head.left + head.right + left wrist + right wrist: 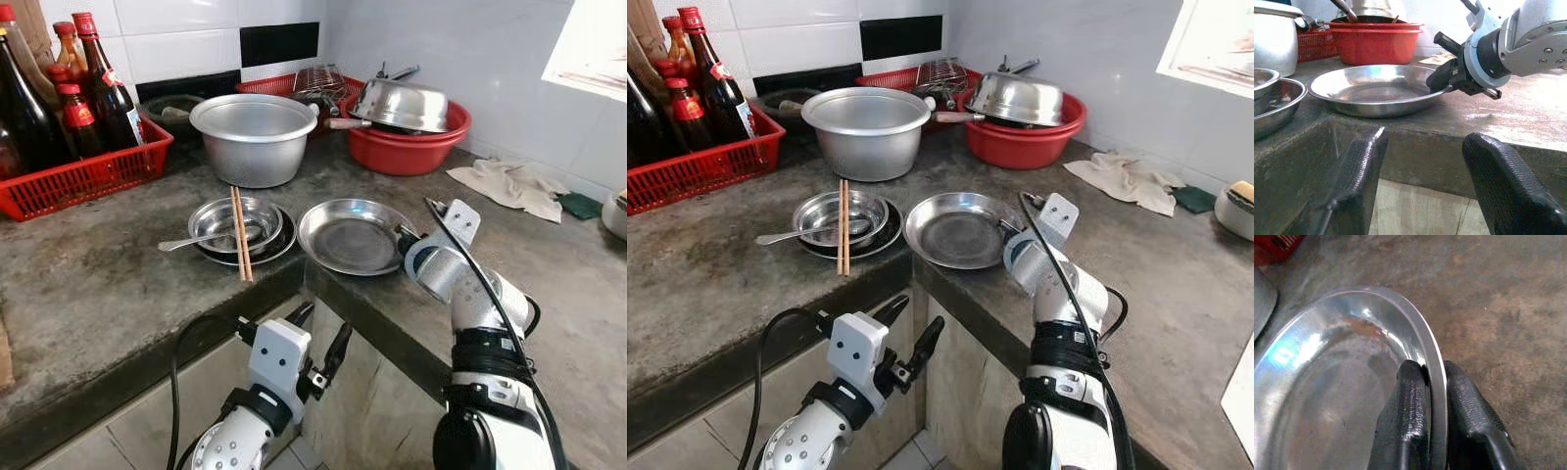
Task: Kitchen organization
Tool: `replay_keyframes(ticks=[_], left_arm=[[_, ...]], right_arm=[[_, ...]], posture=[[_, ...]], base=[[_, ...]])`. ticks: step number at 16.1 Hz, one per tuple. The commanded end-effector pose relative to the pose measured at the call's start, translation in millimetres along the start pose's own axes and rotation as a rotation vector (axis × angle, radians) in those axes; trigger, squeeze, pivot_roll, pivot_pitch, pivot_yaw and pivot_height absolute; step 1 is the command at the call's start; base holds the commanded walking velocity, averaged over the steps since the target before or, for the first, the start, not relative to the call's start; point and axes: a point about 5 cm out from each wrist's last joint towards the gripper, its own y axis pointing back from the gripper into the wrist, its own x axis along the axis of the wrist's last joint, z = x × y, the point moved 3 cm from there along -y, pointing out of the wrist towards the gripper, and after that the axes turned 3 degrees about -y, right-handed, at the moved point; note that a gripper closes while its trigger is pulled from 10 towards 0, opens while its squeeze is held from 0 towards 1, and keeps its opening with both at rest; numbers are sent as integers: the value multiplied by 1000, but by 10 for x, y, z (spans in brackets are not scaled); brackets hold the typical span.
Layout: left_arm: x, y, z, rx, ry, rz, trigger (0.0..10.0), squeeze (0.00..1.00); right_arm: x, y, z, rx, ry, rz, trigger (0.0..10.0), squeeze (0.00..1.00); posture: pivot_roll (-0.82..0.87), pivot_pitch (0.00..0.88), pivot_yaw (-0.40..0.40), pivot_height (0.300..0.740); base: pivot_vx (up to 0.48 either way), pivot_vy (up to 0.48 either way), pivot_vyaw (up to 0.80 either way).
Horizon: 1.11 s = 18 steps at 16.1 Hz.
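Steel plate (351, 235): on counter (88, 284)
Right gripper (1434, 382): fingers pinching plate rim
Left gripper (318, 343): fingers apart, in front of counter edge

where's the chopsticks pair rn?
The chopsticks lie across the rim of the small steel bowl near the counter's front edge, left of the steel plate whose rim the right gripper pinches.

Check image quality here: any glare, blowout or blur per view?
Left eye view: window blown out white, counter sharp. Right wrist view: right gripper pinches the steel plate rim, soft glare patches inside, counter behind slightly soft. Left wrist view: left gripper's fingers dark and blurred up close, wall washed out.
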Motion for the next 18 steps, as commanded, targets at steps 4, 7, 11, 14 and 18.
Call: replay_keyframes(ticks=[4,7,11,14,18], left_arm=[[29,-20,-10,7,-11,12,10000,0],[36,-34,-14,6,-13,15,10000,0],[42,-47,-30,11,-16,18,10000,0],[64,-63,-61,22,-24,25,10000,0],[127,-97,-124,46,-36,46,10000,0]], right_arm=[[169,-6,134,-89,-78,77,0,0],[404,38,268,-154,-72,207,0,0],[622,227,92,-59,64,417,0,0],[682,643,-255,129,318,671,0,0],[624,1142,-269,139,582,922,0,0]], posture=[[72,23,-94,740],[71,22,-91,740],[69,19,-86,740],[70,17,-84,740],[54,9,-73,740]], base=[[0,0,0],[0,0,0],[0,0,0],[0,0,0],[0,0,0]])
